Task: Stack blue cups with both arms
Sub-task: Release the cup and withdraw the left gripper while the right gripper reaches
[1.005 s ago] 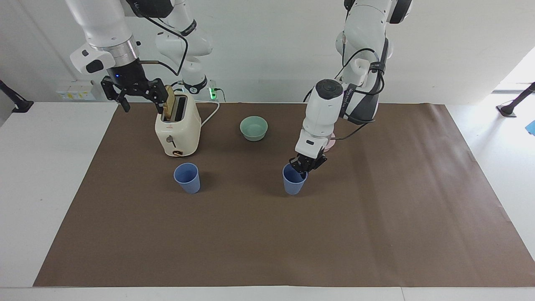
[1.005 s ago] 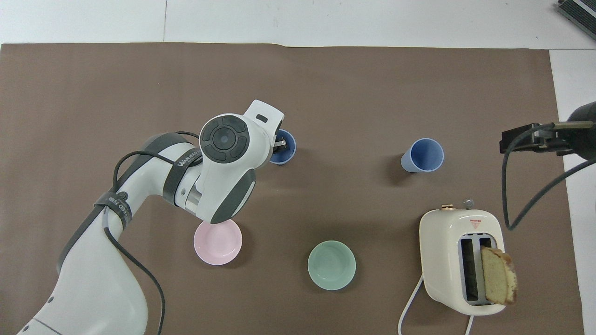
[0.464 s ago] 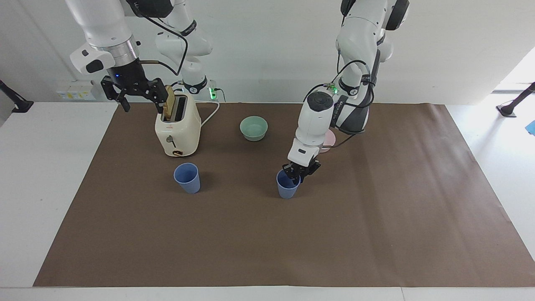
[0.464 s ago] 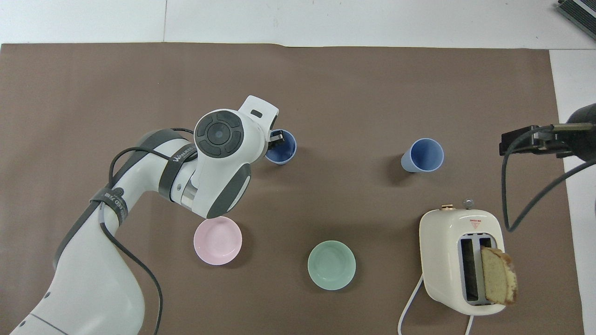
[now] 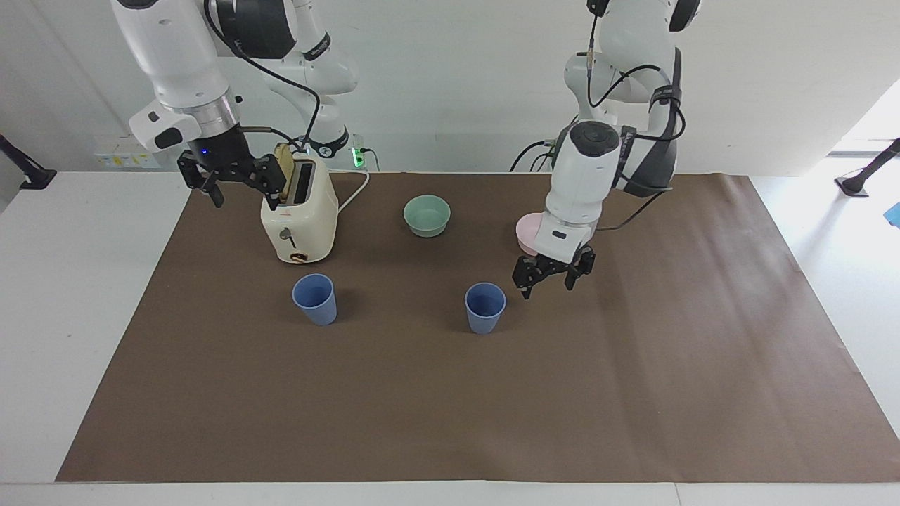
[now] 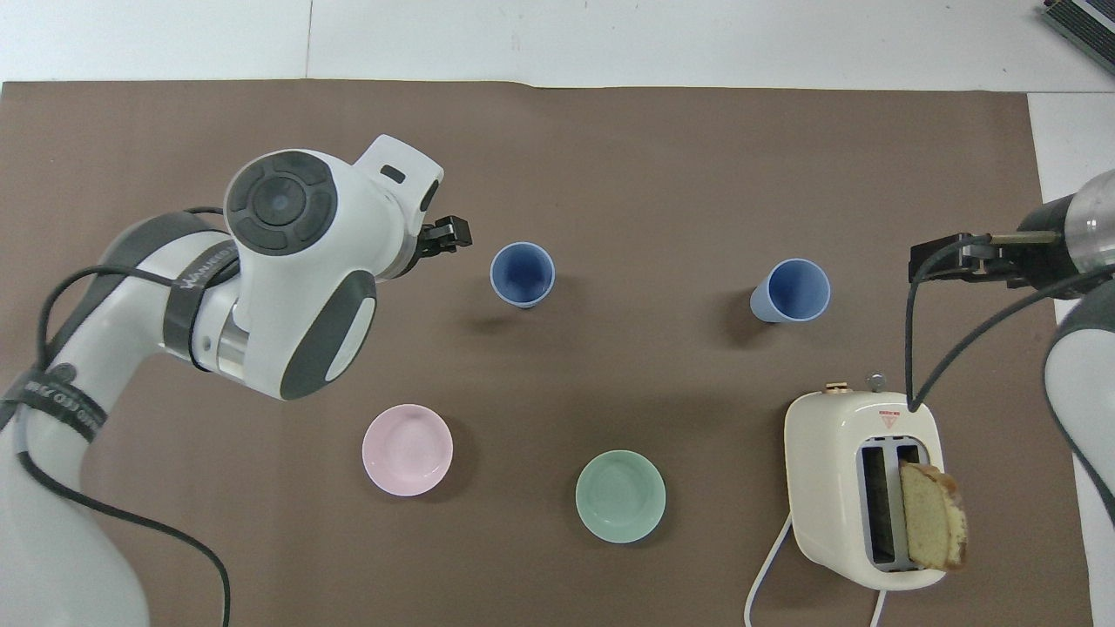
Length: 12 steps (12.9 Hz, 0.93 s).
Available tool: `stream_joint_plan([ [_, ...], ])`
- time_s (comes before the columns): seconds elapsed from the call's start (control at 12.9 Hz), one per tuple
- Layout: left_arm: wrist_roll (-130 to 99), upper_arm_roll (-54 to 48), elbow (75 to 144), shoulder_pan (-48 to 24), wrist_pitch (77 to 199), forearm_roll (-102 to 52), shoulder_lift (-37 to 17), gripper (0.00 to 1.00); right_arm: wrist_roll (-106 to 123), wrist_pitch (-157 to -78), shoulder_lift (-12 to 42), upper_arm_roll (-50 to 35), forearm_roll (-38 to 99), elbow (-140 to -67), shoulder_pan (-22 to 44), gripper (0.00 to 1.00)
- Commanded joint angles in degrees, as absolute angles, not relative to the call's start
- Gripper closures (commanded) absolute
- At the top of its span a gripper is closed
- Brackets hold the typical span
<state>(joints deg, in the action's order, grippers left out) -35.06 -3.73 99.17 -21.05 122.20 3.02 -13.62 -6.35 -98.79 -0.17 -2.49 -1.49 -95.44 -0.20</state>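
The left gripper (image 5: 552, 275) hung with its fingers spread and nothing between them, over bare mat just beside the blue cup toward the left arm's end (image 5: 485, 308), not touching it. The right gripper (image 5: 232, 177) hovered beside the toaster (image 5: 298, 211), high up near the middle of the desk's side at the right arm's end, its fingers also apart and empty; that arm was starting to move.

Both cups stood upright and mouth-up near the middle of the desk, well apart from each other. The blue cup toward the right arm's end (image 5: 315, 299) stood just in front of the toaster, on the side away from the robots. A green bowl (image 5: 427, 215) and a pink bowl (image 6: 407, 449) lay closer to the robots' edge.

The cups looked like thin, light plastic: stiff enough to pinch, smooth, and easy to tip. A good hold would probably be on the rim, one finger inside and one outside the wall, which leaves the tapered body free to drop into the other cup.
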Motion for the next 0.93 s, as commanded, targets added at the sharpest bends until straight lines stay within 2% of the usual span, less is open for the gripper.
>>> stream_joint_plan([
  [0.0, -26.4, -4.2, 100.4, -16.2, 116.3, 3.4, -8.5, 0.00, -5.3, -104.8, 1.7, -2.7, -0.6, -98.9, -0.3, 0.00],
  [0.39, -10.7, -4.2, 100.7, -8.3, 108.1, 2.0, -3.7, 0.00, -5.2, -110.2, 8.6, -2.7, 0.1, -100.8, 0.2, 0.00],
  [0.54, -4.4, -4.2, 100.7, -5.6, 105.0, 1.9, -2.6, 0.00, -5.3, -115.9, 9.7, -2.8, 0.1, -104.2, 0.6, 0.00],
  [0.85, 0.9, -4.0, 99.8, -2.3, 100.4, 1.9, 0.3, 0.00, -5.4, -120.8, 12.0, -2.8, 0.1, -107.8, 0.9, 0.00],
])
